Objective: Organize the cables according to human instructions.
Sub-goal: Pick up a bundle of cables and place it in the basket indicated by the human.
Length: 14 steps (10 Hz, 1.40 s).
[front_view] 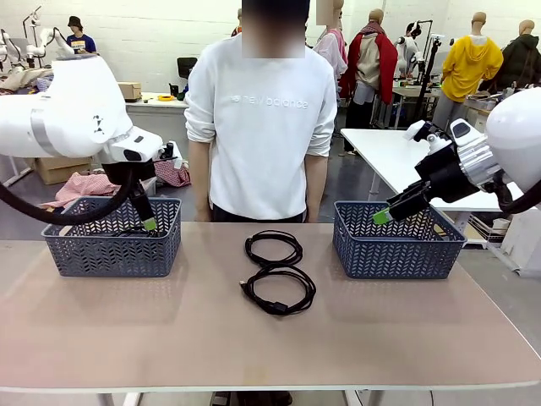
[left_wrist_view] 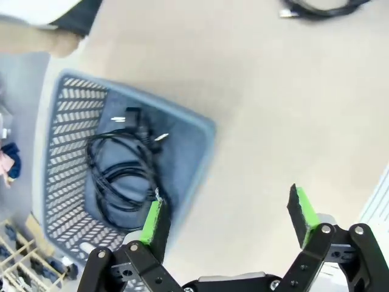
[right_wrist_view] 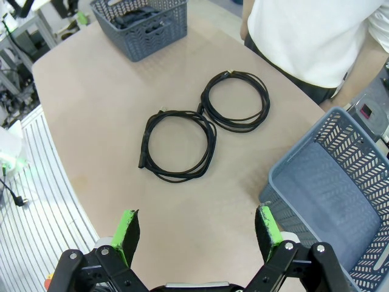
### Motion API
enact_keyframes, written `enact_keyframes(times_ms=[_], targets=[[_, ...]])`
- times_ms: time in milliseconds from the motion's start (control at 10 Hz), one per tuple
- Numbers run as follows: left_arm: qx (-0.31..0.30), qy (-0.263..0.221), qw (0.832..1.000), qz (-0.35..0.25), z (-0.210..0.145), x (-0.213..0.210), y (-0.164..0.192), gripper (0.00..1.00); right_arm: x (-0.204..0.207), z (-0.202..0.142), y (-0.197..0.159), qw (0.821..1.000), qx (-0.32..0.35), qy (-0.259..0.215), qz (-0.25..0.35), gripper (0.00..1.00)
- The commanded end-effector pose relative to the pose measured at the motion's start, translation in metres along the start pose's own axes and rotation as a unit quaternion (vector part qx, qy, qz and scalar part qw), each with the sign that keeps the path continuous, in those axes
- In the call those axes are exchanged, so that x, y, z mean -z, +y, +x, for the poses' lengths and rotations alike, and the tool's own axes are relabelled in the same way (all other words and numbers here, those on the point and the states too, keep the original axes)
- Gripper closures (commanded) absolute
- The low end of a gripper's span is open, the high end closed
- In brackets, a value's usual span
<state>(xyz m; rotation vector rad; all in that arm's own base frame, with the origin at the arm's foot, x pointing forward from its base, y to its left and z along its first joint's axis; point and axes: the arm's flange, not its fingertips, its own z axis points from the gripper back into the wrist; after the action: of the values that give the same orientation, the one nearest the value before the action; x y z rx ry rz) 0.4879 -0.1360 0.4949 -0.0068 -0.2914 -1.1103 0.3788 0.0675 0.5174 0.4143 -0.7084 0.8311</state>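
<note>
Cables (front_view: 270, 267): two lay loose mid-table, bundle (left_wrist_view: 112, 182) in 9 o'clock basket (front_view: 110, 254); left gripper (left_wrist_view: 228, 213), right gripper (right_wrist_view: 197, 228) gaped empty.

Bright, even indoor light falls from overhead, and the counter (front_view: 152, 330) shows only soft, faint shadows. The left wrist view is smeared, with the basket (left_wrist_view: 203, 131) rim blurred. The right wrist view is sharp, bowed at its edges and washed out white at lower left.
</note>
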Motion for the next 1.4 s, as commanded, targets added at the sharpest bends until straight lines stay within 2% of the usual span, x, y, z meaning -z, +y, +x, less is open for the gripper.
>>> enact_keyframes(times_ms=[0,200,500,600,700,1300], targets=[[0.016,-0.023,0.999,-0.018,-0.013,-0.005,-0.036,0.00,0.001,0.001,-0.002,1.000,-0.005,-0.010,0.009,0.00],[0.038,-0.049,0.998,-0.029,-0.010,-0.003,-0.064,0.00,0.001,0.001,-0.002,1.000,-0.005,-0.010,0.009,0.00],[0.054,-0.041,0.997,-0.039,-0.010,-0.001,-0.087,0.00,0.001,0.001,-0.002,1.000,-0.005,-0.010,0.009,0.00],[0.066,-0.039,0.996,-0.041,-0.012,-0.001,-0.091,0.00,0.001,0.001,-0.002,1.000,-0.005,-0.010,0.009,0.00],[0.046,-0.031,0.998,-0.039,0.001,-0.001,-0.088,0.00,0.001,0.001,-0.002,1.000,-0.005,-0.010,0.009,0.00],[0.046,-0.031,0.998,-0.039,0.001,-0.001,-0.088,0.00,0.001,0.001,-0.002,1.000,-0.005,-0.010,0.009,0.00]])
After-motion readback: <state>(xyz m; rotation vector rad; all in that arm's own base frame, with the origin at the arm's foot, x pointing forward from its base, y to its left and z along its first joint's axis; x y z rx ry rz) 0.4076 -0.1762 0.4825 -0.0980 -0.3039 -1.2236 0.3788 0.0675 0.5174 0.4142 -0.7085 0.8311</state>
